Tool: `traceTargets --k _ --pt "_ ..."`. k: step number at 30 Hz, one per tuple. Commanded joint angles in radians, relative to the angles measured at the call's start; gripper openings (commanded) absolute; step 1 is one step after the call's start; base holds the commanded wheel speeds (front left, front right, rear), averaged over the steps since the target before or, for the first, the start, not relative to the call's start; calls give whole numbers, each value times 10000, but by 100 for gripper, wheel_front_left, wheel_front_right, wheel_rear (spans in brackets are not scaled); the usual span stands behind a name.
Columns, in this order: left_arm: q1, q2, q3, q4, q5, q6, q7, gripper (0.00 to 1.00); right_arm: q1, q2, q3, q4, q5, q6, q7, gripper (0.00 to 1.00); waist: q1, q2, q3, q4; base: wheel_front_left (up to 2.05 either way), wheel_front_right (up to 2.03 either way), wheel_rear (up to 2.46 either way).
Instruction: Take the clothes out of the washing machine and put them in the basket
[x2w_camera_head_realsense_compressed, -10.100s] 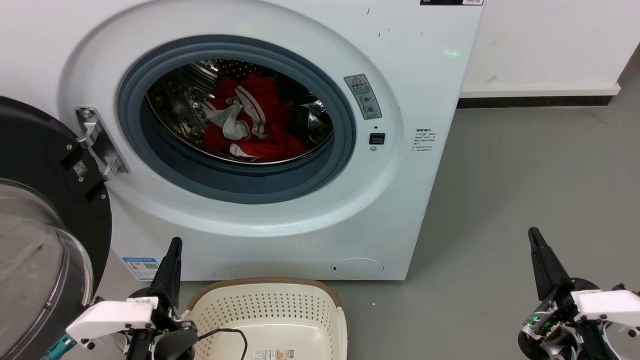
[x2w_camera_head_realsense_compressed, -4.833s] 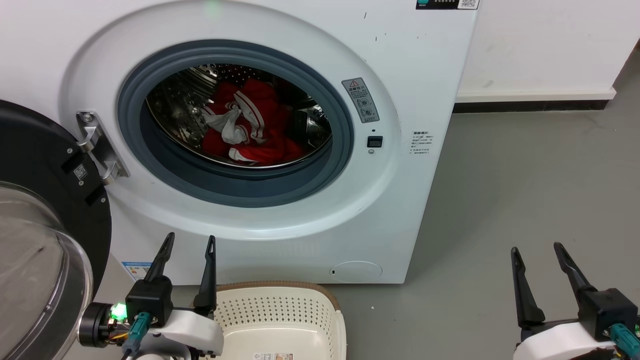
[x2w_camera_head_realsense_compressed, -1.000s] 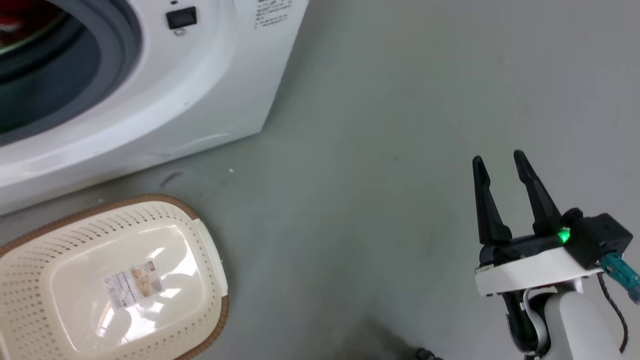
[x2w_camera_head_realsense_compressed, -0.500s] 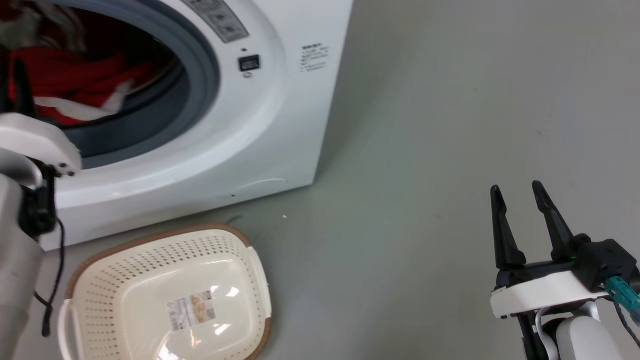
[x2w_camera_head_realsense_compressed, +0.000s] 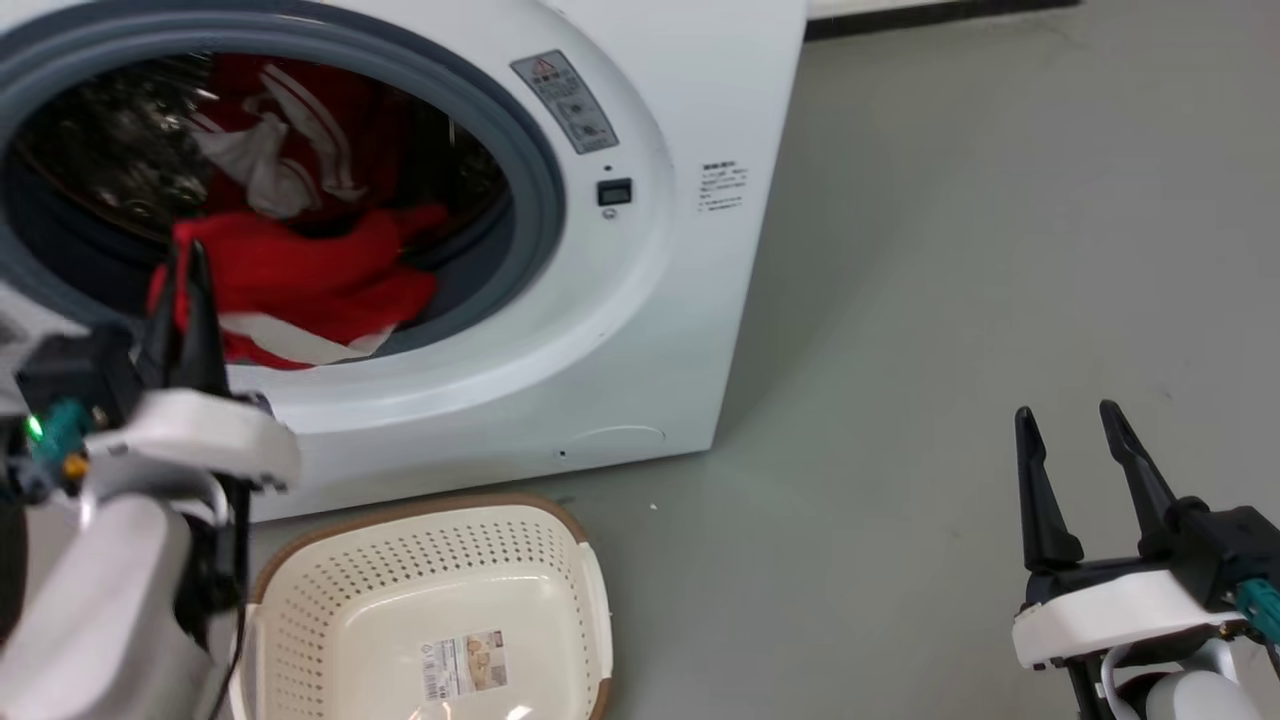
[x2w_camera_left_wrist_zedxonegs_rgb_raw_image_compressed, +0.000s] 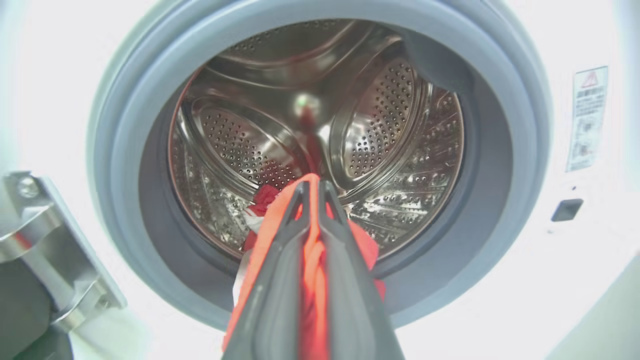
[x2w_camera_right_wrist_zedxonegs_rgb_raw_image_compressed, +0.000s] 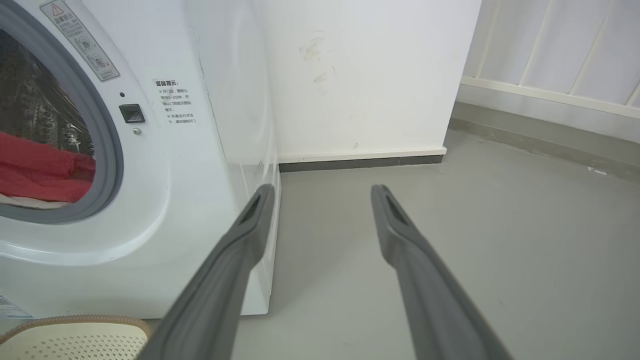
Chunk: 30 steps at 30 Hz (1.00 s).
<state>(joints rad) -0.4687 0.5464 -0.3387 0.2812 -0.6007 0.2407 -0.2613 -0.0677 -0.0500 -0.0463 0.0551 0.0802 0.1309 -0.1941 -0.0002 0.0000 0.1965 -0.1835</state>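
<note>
The red garment (x2w_camera_head_realsense_compressed: 300, 280) lies bunched across the lower lip of the grey seal (x2w_camera_head_realsense_compressed: 545, 200), still inside the opening of the washing machine (x2w_camera_head_realsense_compressed: 640, 300). The left pincer (x2w_camera_head_realsense_compressed: 186, 270) is clamped on its near fold. From the left wrist, red cloth fills the thin slit between the two dark fingers (x2w_camera_left_wrist_zedxonegs_rgb_raw_image_compressed: 280, 260), a grip that looks snug enough to haul it over the lip.

The striped garment (x2w_camera_head_realsense_compressed: 290, 130) sits further back in the drum, apart from the pincer, and is likely next in turn.

The basket (x2w_camera_head_realsense_compressed: 400, 503) stands mouth up and bare on the floor (x2w_camera_head_realsense_compressed: 950, 250), just in front of the machine's foot and below the opening. That placement seems meant to keep the carry short.

The right pincer (x2w_camera_head_realsense_compressed: 1065, 420) hangs with its fingers spread wide and holds nothing. It is over the floor well to the right of the machine's front corner, probably parked clear of the working arm.
</note>
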Motion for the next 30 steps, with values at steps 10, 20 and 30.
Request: traceTargets --k 10,20,30 --pt "2760 -627 39 -2121 373 446 -43 0 439 -5 -124 -435 -105 -3 353 100 2 0 -590 687 0 0 0" --pt "4156 -1362 -578 -1429 47 440 -17 0 376 -5 -34 -658 -20 -3 410 100 2 0 -282 803 0 0 0" --pt "3783 -2471 -240 1448 -232 -520 -37 0 -50 -5 66 -680 53 -3 298 100 2 0 845 329 0 0 0"
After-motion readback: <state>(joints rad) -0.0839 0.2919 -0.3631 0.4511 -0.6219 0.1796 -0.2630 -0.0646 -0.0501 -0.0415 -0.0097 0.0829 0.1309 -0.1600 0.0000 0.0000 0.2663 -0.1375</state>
